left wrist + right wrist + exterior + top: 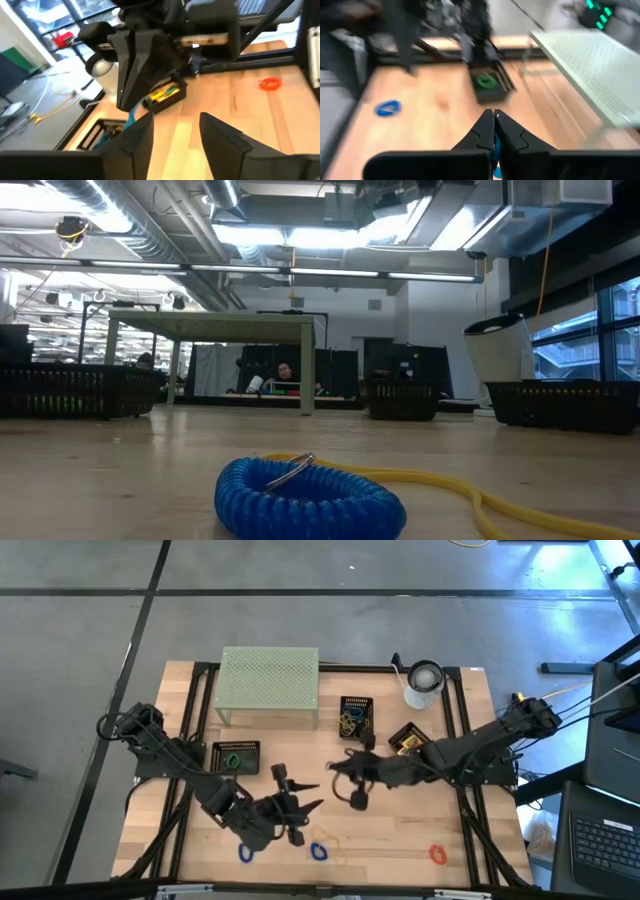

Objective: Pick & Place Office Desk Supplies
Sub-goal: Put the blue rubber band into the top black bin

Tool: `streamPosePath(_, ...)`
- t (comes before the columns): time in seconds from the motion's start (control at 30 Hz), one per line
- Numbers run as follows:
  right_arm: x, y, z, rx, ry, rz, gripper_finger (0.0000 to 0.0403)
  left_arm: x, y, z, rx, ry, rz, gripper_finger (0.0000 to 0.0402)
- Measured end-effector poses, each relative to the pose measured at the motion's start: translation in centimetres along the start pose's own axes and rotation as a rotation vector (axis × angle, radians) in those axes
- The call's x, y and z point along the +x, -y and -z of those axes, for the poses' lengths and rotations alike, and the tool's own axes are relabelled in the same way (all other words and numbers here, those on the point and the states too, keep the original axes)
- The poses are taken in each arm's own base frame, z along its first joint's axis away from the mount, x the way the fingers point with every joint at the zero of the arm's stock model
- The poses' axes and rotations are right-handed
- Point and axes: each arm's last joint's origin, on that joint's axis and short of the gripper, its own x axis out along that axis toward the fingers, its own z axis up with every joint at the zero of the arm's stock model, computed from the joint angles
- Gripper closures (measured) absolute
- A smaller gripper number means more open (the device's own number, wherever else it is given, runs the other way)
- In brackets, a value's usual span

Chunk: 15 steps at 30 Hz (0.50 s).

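Blue coiled loop clip point(310, 498) lies nearest on the bench point(400, 840), another point(246, 852) at its left, a red one point(438, 854) far right. They look light and springy; pinch across the coil. Left gripper point(297, 808) hovers with jaws parted, empty. Right gripper point(494, 131) has jaws clenched, a blue sliver beneath.
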Motion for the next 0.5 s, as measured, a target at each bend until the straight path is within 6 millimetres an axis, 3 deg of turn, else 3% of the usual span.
streamPosePath(0.17, 1.3, 3.5, 0.8, 0.064, -0.124, 0.127, 0.0402, 0.1, -0.2, 0.7, -0.023, -0.045, -0.017, 0.0228)
streamPosePath(0.5, 3.6, 11.3, 3.5, 0.194, -0.384, 0.444, 0.0397, 0.1, -0.3, 1.1, -0.066, -0.078, 0.002, 0.0236)
